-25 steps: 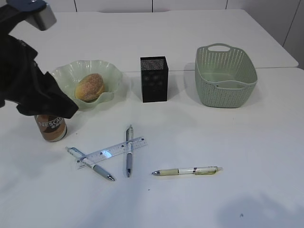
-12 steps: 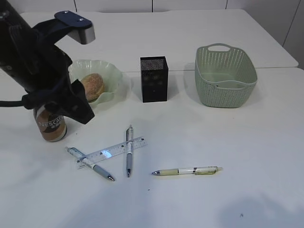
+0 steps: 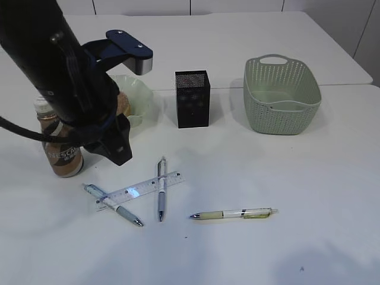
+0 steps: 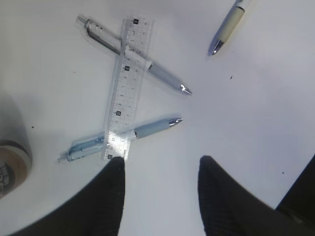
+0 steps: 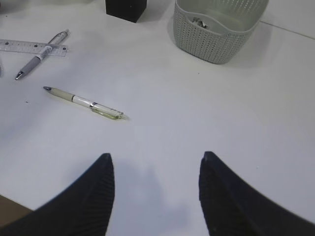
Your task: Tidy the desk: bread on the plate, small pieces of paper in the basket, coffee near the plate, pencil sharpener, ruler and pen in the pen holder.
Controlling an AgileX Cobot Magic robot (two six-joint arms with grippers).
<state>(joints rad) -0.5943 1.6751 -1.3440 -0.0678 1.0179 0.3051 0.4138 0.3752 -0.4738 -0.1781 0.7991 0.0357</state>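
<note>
**A:** What does each camera give you that the others don't?

**B:** Your exterior view is the only one showing the coffee [image 3: 62, 148] upright at the table's [image 3: 309, 196] left, with the black arm in front of the plate [image 3: 138, 95], so you see only the plate's right rim and a sliver of the bread [image 3: 123, 104]. Your right wrist view alone looks into the basket [image 5: 216, 29]: a small crumpled paper [image 5: 199, 21] lies inside near its left wall.

**A:** And the ruler?

**B:** The ruler [image 4: 126, 88] lies across two grey pens. In the exterior view its long axis runs from near-left up to far-right, just near of the pen holder [image 3: 192, 98]. One pen [image 3: 113, 205] crosses under its left end, slanting toward the near right; the other [image 3: 160, 188] crosses its right end, running almost straight near-to-far, tip toward you. A third, cream pen [image 3: 234, 214] lies apart to the right, almost left-to-right, tip pointing left.

**A:** The claws?

**B:** Your left claw [image 4: 160, 169] is spread wide with nothing between its fingers, hovering with one fingertip just at the ruler's end in the left wrist view. Your right claw [image 5: 155, 169] is likewise wide and unloaded, above bare table, well apart from the cream pen.
</note>
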